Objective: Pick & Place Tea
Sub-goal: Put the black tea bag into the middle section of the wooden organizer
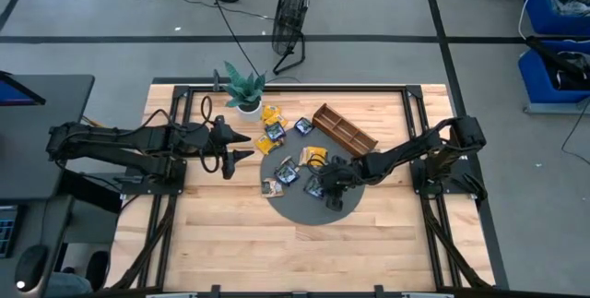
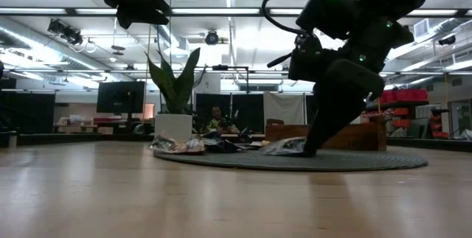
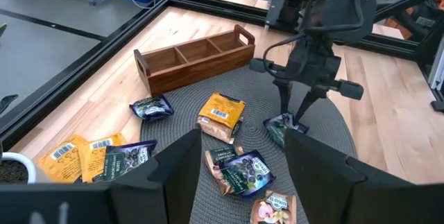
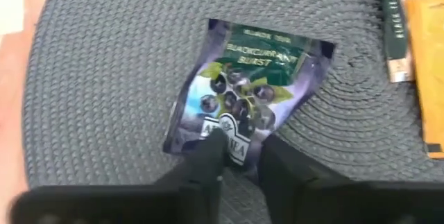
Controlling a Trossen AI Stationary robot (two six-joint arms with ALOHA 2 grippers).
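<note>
Right gripper pinches the edge of a dark packet lying on the mat: light, thin, crinkly, probably slippery; edge grip suits. Left gripper waits wide beside the mat.

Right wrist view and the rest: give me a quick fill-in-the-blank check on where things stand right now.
1. The right gripper pinches the edge of a dark blue tea packet labelled "Blackcurrant ____".
2. That packet lies on the round grey ____.
3. The wooden tray has ____ compartments, all empty.
4. The left gripper waits beside the potted ____.

Missing words: Burst; mat; three; plant
</note>
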